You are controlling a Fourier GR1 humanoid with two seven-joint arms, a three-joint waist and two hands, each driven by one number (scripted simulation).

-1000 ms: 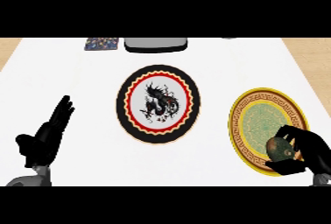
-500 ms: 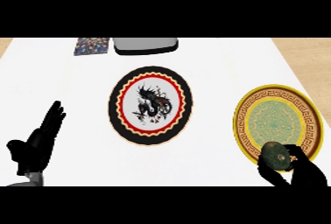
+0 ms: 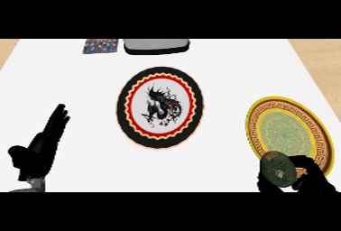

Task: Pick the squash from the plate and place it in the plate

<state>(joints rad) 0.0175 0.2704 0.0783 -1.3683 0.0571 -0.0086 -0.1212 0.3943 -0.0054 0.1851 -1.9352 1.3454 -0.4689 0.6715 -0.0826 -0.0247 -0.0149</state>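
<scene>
Squash [image 3: 279, 168], lower right: right hand [image 3: 311, 180] fingers curling round it, over yellow plate [image 3: 258, 118] rim; hand partly cut off; left hand [image 3: 39, 146] resting open, lower left.

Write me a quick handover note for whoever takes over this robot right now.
Right hand: curled round the squash at the near edge of the yellow plate.
Left hand: open, resting at the lower left.
Dragon plate: mid-counter, nothing on it.
Done: squash grasped.
Left: carry it to the dragon plate, set it down, release.
</scene>
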